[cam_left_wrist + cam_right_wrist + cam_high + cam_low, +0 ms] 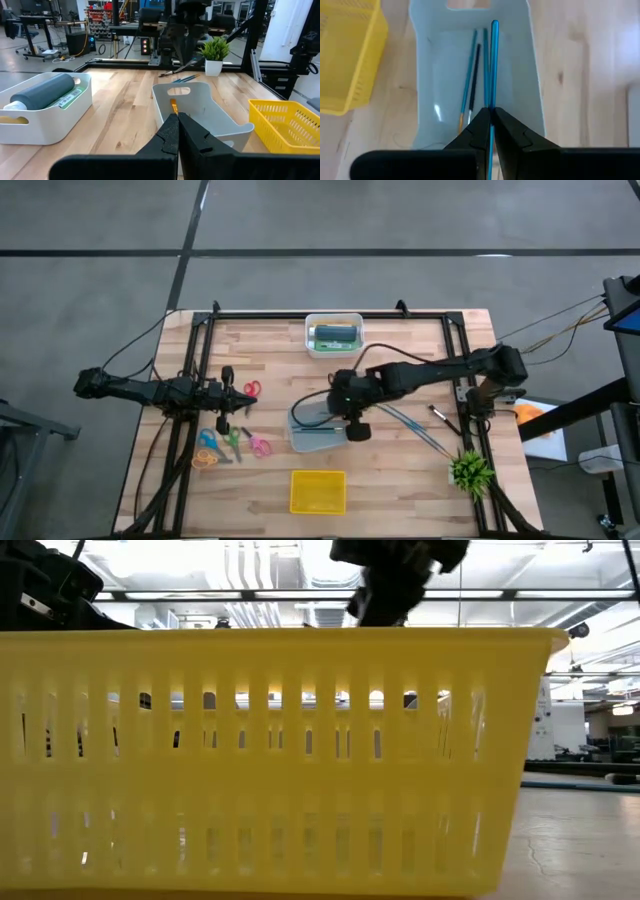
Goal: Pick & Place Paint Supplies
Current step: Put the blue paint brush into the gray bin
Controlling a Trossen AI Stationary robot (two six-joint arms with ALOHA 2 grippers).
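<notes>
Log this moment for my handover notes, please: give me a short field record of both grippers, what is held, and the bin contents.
right gripper: shut on a blue brush, above the pale grey bin
left gripper: shut, empty, waiting at the table's left side
bin contents: three brushes, two blue-handled, one dark
brushes still on table: several, right of the bin
white tray: holds a dark tube
yellow basket: empty
</notes>
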